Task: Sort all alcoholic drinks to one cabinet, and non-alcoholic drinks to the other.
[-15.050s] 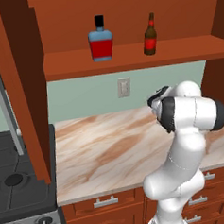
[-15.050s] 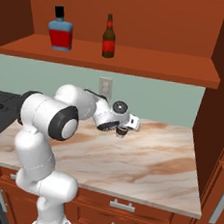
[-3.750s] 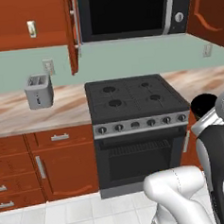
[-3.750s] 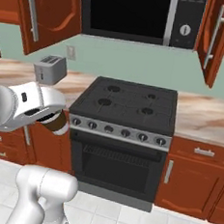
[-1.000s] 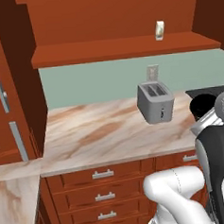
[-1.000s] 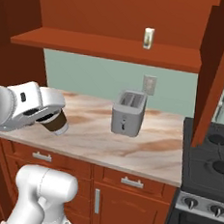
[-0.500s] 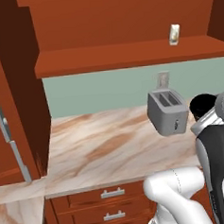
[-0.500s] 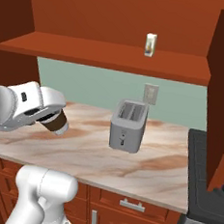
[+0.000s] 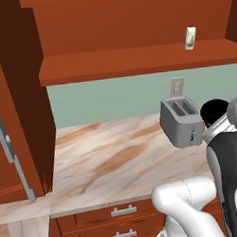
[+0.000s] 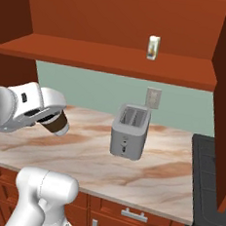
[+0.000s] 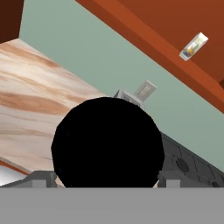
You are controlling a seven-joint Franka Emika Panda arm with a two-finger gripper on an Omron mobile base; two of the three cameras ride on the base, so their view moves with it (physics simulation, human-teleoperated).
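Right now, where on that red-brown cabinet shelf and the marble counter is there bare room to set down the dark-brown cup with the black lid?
The plank shelf is bare left of the small cream-white carton. The marble counter is open left of the grey toaster. The gripper holds the dark-brown cup.

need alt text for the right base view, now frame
The claw holds a dark-brown cup tilted above the marble counter. A grey toaster stands on the counter, and a small cream carton stands on the cabinet shelf above.
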